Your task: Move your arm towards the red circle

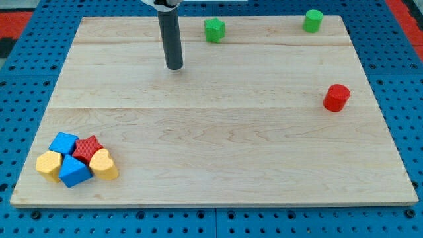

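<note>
The red circle block (336, 97) stands alone on the wooden board at the view's right, about halfway up. My tip (174, 67) rests on the board at the upper middle-left, far to the left of the red circle and slightly higher in the view. The dark rod rises from it to the top edge. No block touches the tip.
A green star block (214, 30) sits right of the rod near the top. A green circle block (312, 20) is at the top right. A cluster at the bottom left holds two blue blocks (64, 143), a red star (87, 149), a yellow block (48, 164) and a yellow heart (104, 164).
</note>
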Tool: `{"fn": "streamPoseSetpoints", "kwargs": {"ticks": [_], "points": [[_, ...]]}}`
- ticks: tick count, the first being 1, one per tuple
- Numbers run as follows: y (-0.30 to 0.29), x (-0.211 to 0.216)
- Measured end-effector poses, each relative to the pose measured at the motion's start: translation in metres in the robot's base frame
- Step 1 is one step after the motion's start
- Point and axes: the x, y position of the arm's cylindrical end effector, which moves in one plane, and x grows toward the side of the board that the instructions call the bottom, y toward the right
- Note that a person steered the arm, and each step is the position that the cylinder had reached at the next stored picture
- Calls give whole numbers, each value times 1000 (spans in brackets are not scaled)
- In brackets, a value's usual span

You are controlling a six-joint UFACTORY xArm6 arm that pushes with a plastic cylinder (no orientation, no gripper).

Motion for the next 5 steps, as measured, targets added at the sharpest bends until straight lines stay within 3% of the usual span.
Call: {"fn": "streamPoseSetpoints", "kwargs": {"ticks": [1,2,4,5], "points": [[36,-15],[107,-26],[220,-22],[220,-22]]}}
